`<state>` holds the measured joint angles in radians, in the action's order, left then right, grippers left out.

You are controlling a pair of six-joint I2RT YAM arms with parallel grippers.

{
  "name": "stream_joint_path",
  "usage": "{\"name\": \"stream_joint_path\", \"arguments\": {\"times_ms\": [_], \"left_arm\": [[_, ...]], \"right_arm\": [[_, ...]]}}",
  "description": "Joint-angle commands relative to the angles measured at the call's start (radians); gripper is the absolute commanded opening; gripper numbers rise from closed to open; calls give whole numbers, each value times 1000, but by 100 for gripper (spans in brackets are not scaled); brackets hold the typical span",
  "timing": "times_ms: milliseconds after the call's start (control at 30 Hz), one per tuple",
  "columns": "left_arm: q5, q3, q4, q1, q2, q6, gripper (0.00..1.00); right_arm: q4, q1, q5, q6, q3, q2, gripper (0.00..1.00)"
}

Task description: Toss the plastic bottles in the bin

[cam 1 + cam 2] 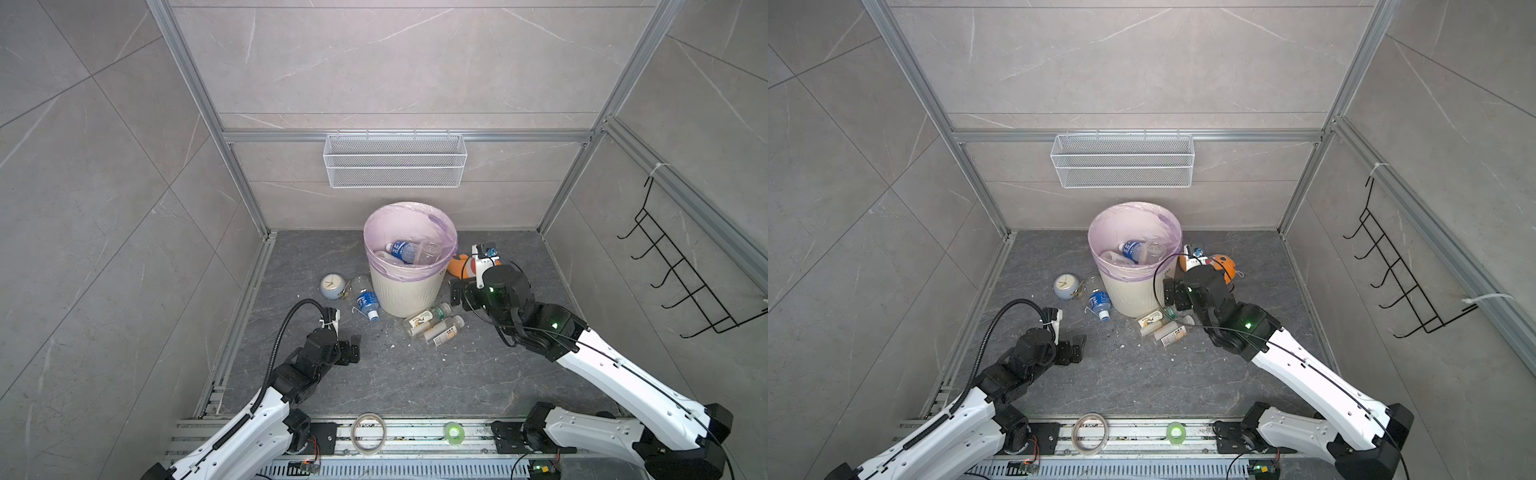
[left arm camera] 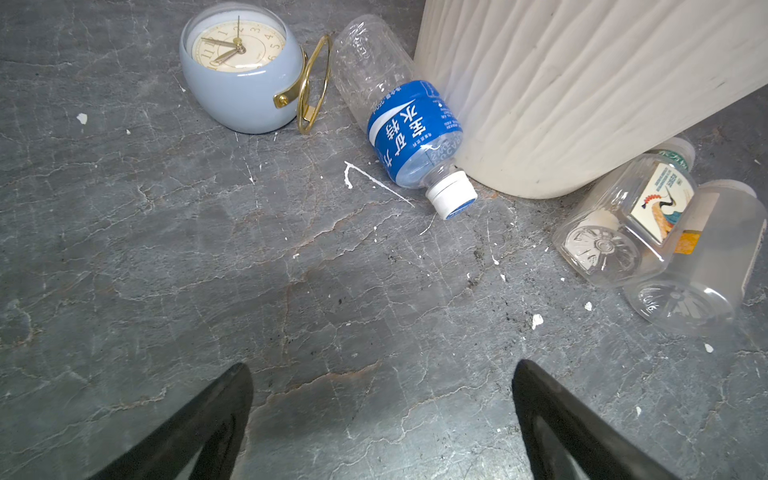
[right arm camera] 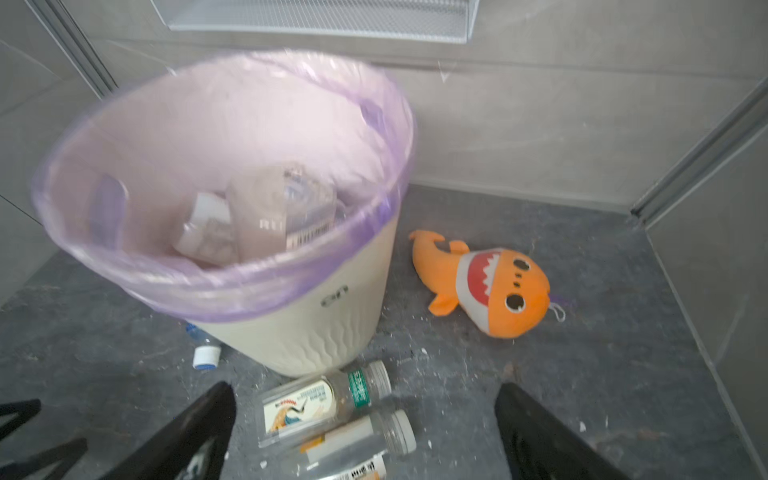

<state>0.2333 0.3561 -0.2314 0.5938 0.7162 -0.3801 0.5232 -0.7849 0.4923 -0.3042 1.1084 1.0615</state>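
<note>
The cream ribbed bin (image 1: 409, 291) (image 1: 1133, 293) with a lilac bag stands at the back middle of the floor, with several plastic bottles (image 1: 405, 251) inside. A blue-labelled bottle (image 1: 366, 298) (image 2: 411, 133) lies against its left side. Two clear bottles, one with a bird label (image 1: 426, 319) (image 3: 320, 403) and one beside it (image 1: 442, 330) (image 3: 357, 440), lie at its front right. My left gripper (image 1: 355, 350) (image 2: 382, 365) is open and empty, low over bare floor short of the blue-labelled bottle. My right gripper (image 1: 457, 295) (image 3: 365, 385) is open and empty, above the two bottles beside the bin.
A pale-blue clock (image 1: 332, 286) (image 2: 245, 70) sits left of the blue-labelled bottle. An orange plush shark (image 1: 459, 266) (image 3: 486, 286) lies right of the bin. A white mesh basket (image 1: 395, 160) hangs on the back wall and a black hook rack (image 1: 685, 270) on the right wall. Tape rolls (image 1: 368, 432) rest on the front rail.
</note>
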Motion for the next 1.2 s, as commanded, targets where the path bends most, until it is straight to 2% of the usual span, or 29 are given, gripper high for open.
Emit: {"name": "stream_joint_path", "arguments": {"times_ms": [0, 233, 500, 733, 1000, 1167], "left_arm": [[19, 52, 14, -11, 25, -28, 100], [-63, 87, 91, -82, 117, -150, 100], [-203, 271, 132, -212, 331, -191, 100], [-286, 397, 143, -300, 522, -220, 100], [-353, 496, 145, -304, 674, -216, 99], [-398, 524, 155, -305, 735, -250, 93]], "right_arm": [[16, 4, -2, -100, -114, -87, 99], [45, 4, -58, -226, -375, -241, 99], [38, 4, -77, -301, -565, -354, 99], [12, 4, -61, -298, -631, -409, 99], [-15, 4, -69, -291, -649, -419, 99], [-17, 3, -67, -293, -652, -426, 99]]}}
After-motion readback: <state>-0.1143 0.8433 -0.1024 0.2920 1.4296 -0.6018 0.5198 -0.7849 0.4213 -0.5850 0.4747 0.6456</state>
